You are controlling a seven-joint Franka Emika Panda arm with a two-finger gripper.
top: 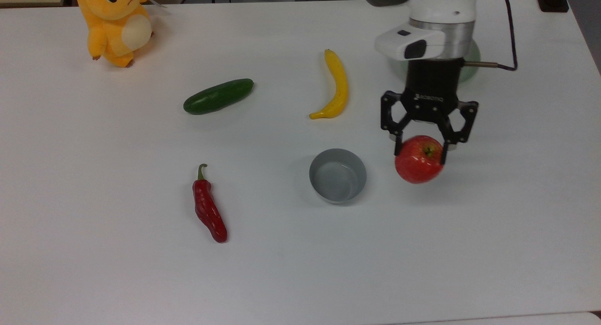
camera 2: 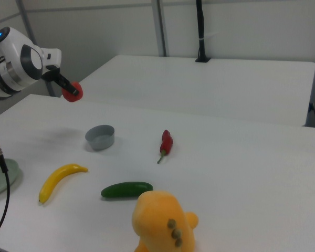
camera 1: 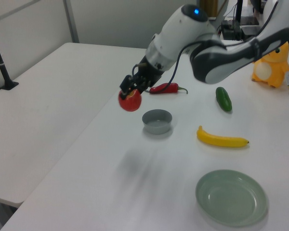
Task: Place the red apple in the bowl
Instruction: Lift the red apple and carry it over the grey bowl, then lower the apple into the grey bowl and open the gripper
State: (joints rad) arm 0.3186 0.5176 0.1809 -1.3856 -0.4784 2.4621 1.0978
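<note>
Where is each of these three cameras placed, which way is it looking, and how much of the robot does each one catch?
Top view: high above the table, looking steeply down; shows the wrist and the tool shut on the red apple beside the bowl.
Left view: past the plate's end of the table, looking along it; shows the arm reaching in.
Right view: opposite end, behind the plush toy; shows the arm's white wrist.
All three share the apple, bowl and banana.

In the top view, the bowl (top: 337,175) sits between chili (top: 209,208) and held apple (top: 419,159) — banana (top: 335,86) behind it.
</note>
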